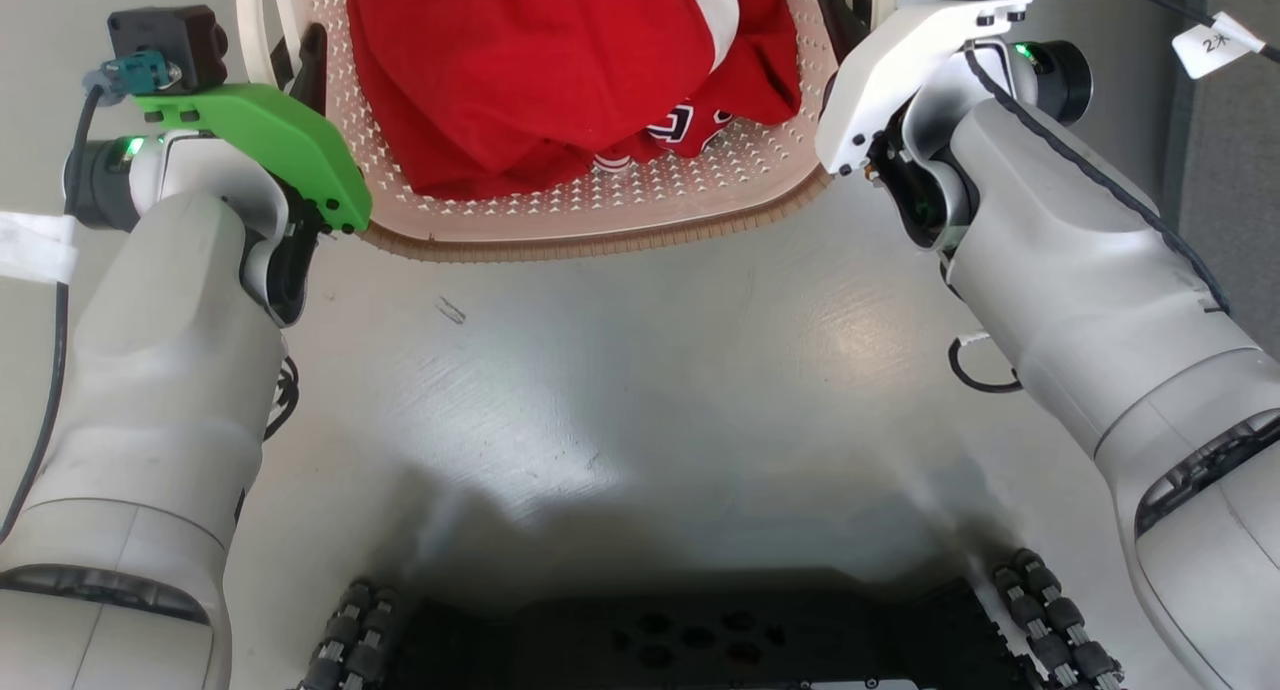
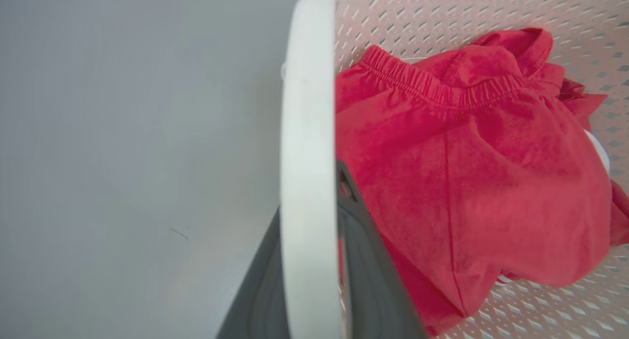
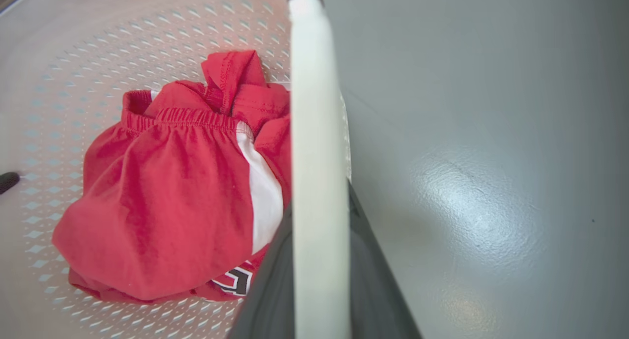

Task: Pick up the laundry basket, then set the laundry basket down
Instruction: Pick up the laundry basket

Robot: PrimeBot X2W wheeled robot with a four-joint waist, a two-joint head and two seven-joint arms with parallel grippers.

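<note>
Laundry basket point(image 1: 600, 242) is cut off at the head view's top.

The cream perforated plastic laundry basket point(image 1: 640, 195) has a brown ribbed rim point(image 1: 600, 243); the crumpled red garment point(image 1: 520, 60) inside bears a white stripe.

Basket point(image 1: 600, 225): far part cut off by head view's top edge. Left handle point(image 2: 307, 132) hides part of the left fingers point(image 2: 368, 280); right handle point(image 3: 317, 132) likewise the right fingers point(image 3: 373, 280) (wrist views). Tag point(image 1: 1212, 42): writing too small to read.
</note>
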